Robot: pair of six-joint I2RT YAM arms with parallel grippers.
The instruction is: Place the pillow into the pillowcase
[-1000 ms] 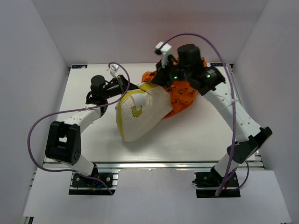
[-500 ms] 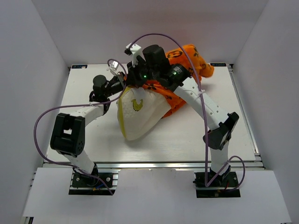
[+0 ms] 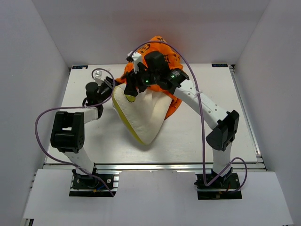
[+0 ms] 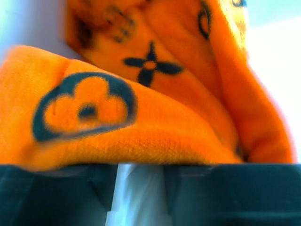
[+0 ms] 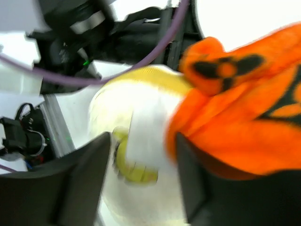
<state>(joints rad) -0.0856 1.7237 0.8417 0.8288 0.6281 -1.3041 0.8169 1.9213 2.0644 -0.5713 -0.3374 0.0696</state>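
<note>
Swung leftward since before, the right hand [image 3: 133, 84] hangs over the far end of the pillow [image 3: 143, 115], which lies on the worktop [image 3: 211, 136], the pillowcase [image 3: 160, 49] bunched just behind it. The left hand [image 3: 106, 84] is beside the pillow's far left corner; neither hand's grip can be told.

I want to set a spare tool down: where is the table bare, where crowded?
Bare: the table right of the right arm, and the near strip before the pillow. Crowded: far centre, pillow and pillowcase bunched.
</note>
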